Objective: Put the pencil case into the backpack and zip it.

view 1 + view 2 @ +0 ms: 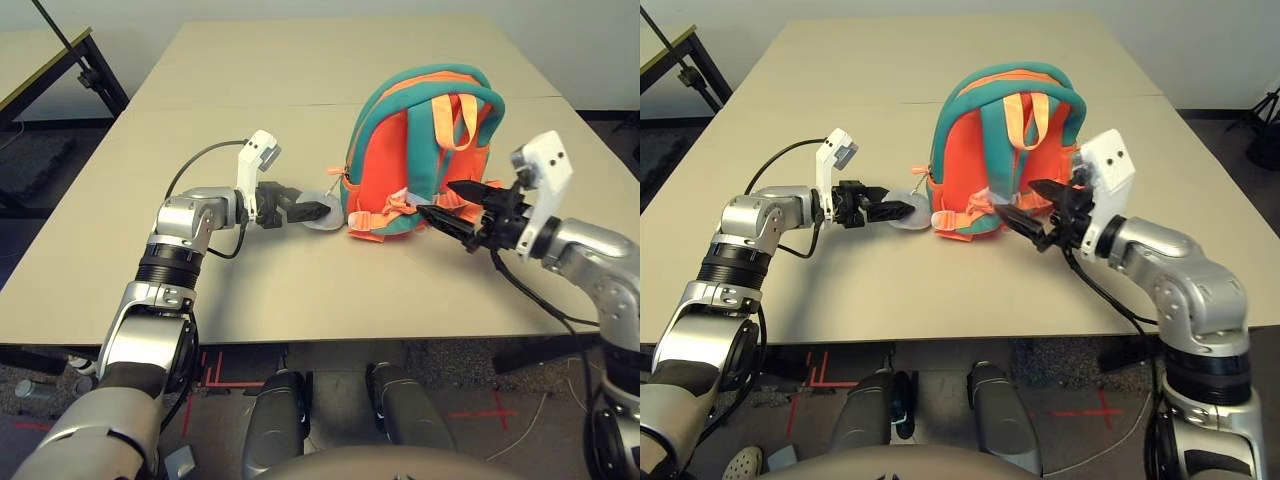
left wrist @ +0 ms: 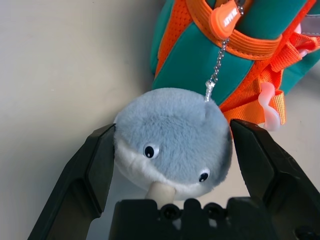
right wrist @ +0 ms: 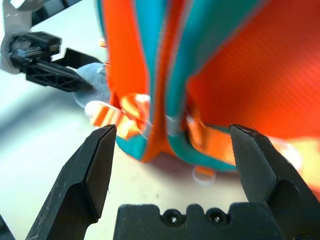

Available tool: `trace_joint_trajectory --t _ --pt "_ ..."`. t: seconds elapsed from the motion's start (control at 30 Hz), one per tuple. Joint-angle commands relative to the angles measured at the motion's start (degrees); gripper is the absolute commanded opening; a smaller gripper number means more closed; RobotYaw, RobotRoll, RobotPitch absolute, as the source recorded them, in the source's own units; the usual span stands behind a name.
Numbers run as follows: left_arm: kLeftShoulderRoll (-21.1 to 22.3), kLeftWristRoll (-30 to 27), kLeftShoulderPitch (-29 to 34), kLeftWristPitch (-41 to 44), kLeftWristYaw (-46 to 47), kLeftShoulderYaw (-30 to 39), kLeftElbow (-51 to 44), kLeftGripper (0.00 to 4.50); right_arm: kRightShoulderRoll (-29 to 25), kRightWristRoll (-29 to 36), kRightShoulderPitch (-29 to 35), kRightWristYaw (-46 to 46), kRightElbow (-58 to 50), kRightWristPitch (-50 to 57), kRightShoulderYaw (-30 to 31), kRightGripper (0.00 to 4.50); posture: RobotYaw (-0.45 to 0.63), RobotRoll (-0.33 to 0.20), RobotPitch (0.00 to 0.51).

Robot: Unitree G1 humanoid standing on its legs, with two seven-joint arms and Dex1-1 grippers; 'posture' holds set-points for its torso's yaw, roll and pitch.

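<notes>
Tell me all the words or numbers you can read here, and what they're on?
None can be read.
Orange zipper tab on the backpack: small raised letters, too blurred to read.
Plush toy: no writing, just eyes.
Table: no writing.

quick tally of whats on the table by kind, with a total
backpack: 1
plush toy: 1
total: 2
</notes>
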Motion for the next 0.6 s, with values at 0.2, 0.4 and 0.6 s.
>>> trace_joint_trajectory --t 0.2,0.4,0.6 --pt "-0.20 -1.06 3.11 -1.98 5.18 4.87 -1.77 4.50 2.23 -6.43 2.67 -6.00 12.06 -12.95 -4.38 4.47 -0.25 0.000 0.116" --pt "-1.33 -1.16 6.15 -9.34 10.84 9.90 -1.79 4.50 3.62 -11.48 0.19 -9.05 24.37 -25.25 -4.76 4.47 -0.23 0.000 0.116" --pt "-3.21 -0.27 8.68 -22.81 18.18 15.32 -0.69 4.50 5.25 -15.87 -2.54 -11.05 31.89 -34.06 -3.25 4.47 -0.21 0.000 0.112"
